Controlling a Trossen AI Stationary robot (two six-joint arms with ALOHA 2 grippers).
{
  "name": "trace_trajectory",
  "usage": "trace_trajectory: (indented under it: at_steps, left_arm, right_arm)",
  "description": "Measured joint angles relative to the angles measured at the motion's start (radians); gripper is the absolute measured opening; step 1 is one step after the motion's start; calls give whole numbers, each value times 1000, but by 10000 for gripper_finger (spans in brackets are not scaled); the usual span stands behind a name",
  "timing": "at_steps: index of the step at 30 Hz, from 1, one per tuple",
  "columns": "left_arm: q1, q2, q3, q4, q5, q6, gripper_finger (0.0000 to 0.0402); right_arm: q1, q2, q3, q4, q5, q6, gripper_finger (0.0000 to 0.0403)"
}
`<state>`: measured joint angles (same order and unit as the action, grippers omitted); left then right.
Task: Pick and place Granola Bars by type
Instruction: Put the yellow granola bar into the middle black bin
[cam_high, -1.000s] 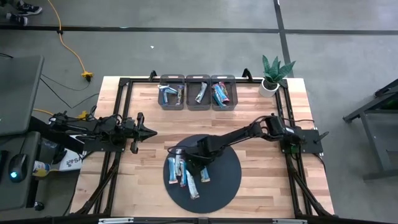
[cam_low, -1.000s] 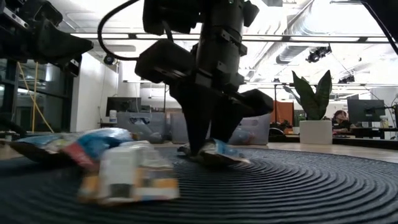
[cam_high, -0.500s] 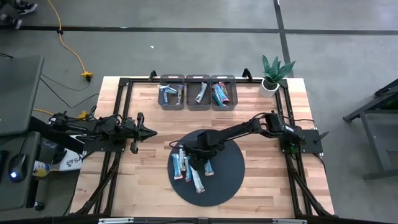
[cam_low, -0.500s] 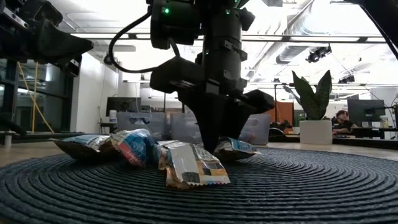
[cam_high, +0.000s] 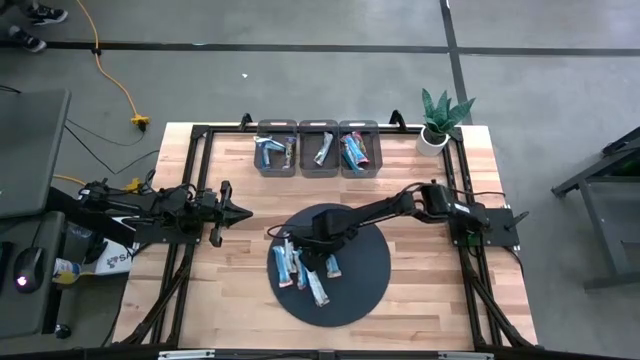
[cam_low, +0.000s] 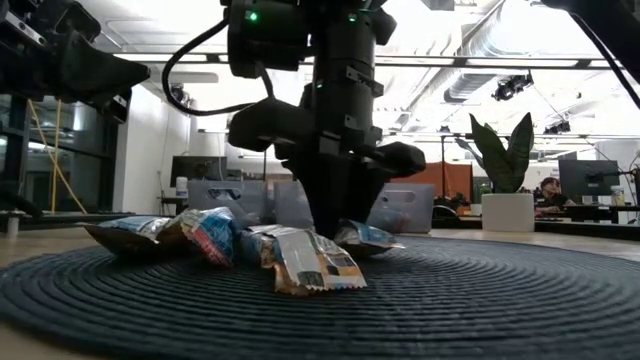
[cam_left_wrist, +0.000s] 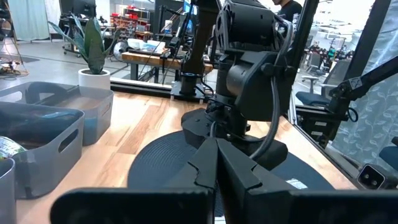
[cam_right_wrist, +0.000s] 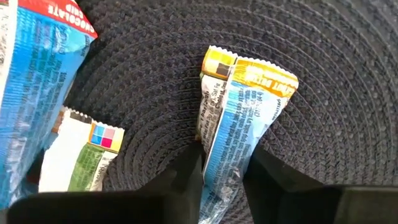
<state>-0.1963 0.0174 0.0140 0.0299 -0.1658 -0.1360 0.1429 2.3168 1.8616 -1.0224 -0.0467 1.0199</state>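
Several foil-wrapped granola bars, mostly light blue, lie on a round dark mat (cam_high: 365, 272). My right gripper (cam_high: 320, 248) reaches down over them, its fingers closed around the end of one light-blue bar with a yellow end (cam_right_wrist: 244, 106). Two other bars (cam_right_wrist: 81, 158) lie beside it, and in the low view a white-and-yellow bar (cam_low: 310, 265) lies in front. My left gripper (cam_high: 243, 212) hovers shut above the table's left side, off the mat, touching nothing. My right gripper (cam_right_wrist: 221, 186) pinches the light-blue bar by its plain end (cam_right_wrist: 221, 165), opposite the yellow end, between the two fingers. The fingers come from above, pointing down, and lie across the bar's width. The bar lies flat on the mat.
Three grey bins (cam_high: 319, 150) stand in a row at the far edge, each holding bars. A potted plant (cam_high: 437, 118) stands at the far right corner. A black frame (cam_high: 200, 130) runs around the table. Bare wood shows left and right of the mat.
My right gripper has moved a little toward the far edge while staying low on the mat. The mat, with its bars, has slid slightly the same way, so the bars sit farther off in the low view. The left arm has kept still.
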Motion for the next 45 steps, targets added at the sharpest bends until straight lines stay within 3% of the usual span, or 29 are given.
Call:
trace_trajectory:
  at_steps: [7, 18, 30, 38, 45]
  left_arm:
    - [0, 0, 0, 0, 0, 0, 1]
    - [0, 0, 0, 0, 0, 0, 1]
    - [0, 0, 0, 0, 0, 0, 1]
    - [0, 0, 0, 0, 0, 0, 1]
    - [0, 0, 0, 0, 0, 0, 1]
  right_arm:
    - [0, 0, 5, -2, -16, 2, 59]
    - [1, -9, 5, 4, -84, 39, 54]
    - [1, -176, 7, 131, 18, 54, 53]
    - [1, -290, 9, 347, 96, -137, 53]
    - [1, -330, 9, 571, -22, -320, 52]
